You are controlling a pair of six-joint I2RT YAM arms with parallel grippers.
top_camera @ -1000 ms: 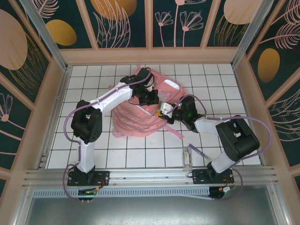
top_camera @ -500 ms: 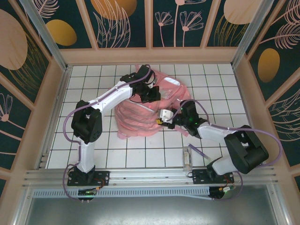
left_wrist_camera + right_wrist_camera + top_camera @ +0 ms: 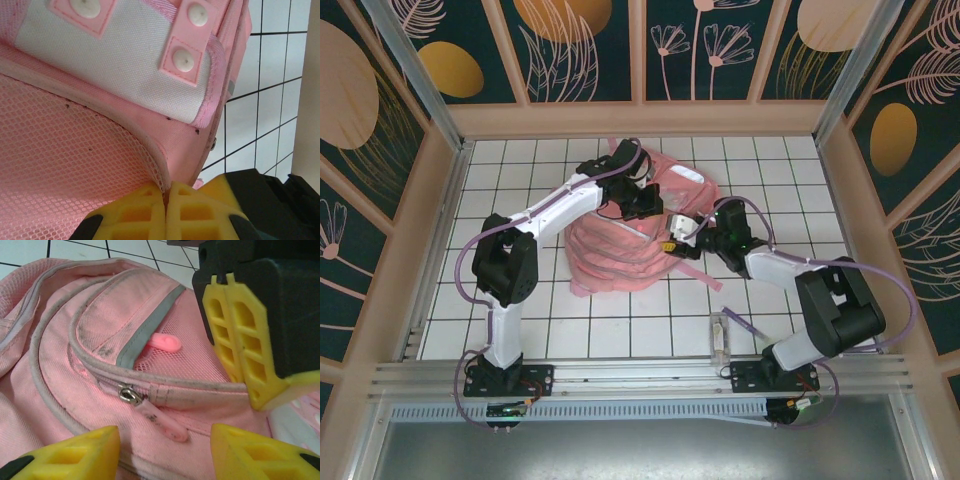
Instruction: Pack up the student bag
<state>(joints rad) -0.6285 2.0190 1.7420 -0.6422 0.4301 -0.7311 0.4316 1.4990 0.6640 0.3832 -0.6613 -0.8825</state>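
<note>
- the student bag (image 3: 615,255) lies slumped on the white tiled bench (image 3: 520,310), towards the far middle, with both arms reaching onto it.
- the left hand (image 3: 648,205) sits on the bag's far upper part. in the left wrist view the left hand (image 3: 166,192) is clenched, its yellow fingers pressed together on the bag's piped edge beside pink mesh (image 3: 65,165).
- a white panel (image 3: 110,55) with pink snap tabs lies above that mesh.
- the right hand (image 3: 672,240) is at the bag's right side. in the right wrist view the right hand (image 3: 165,432) is released, jaws apart, grasping nothing.
- a pink zipper pull (image 3: 160,422) lies just ahead between those jaws, hanging from a silver slider (image 3: 129,394).
- a grey reflective strip (image 3: 147,327) runs above the zip.
- a small clear case (image 3: 722,336) lies near the right arm's base, well apart from the bag.
</note>
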